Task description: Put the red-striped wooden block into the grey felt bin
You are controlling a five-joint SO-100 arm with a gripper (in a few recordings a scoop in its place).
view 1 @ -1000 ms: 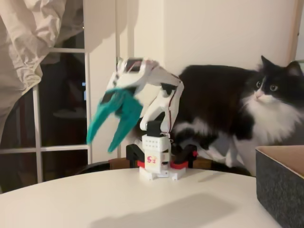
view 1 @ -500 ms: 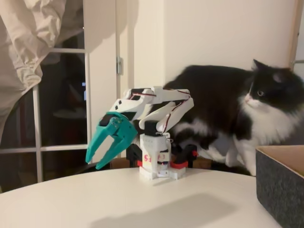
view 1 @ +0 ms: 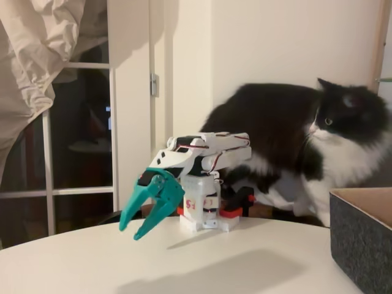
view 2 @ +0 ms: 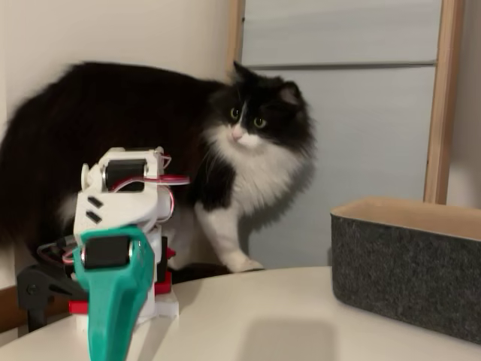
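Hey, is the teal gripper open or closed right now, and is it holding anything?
Open and empty. In a fixed view the gripper has its two teal fingers spread apart above the table, nothing between them.

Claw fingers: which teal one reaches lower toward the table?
The right-hand finger in a fixed view, beside the white base; its tip hangs lower than the left finger does.

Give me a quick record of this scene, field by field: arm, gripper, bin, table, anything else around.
arm: white, folded low over its base, reaching toward the left in a fixed view
gripper: teal gripper, fingers apart, pointing nearly level above the table, holding nothing
bin: grey felt bin at the right edge, tan lining; contents not visible
table: white table
animal: black-and-white cat behind the arm, head turned toward the arm
block: none seen
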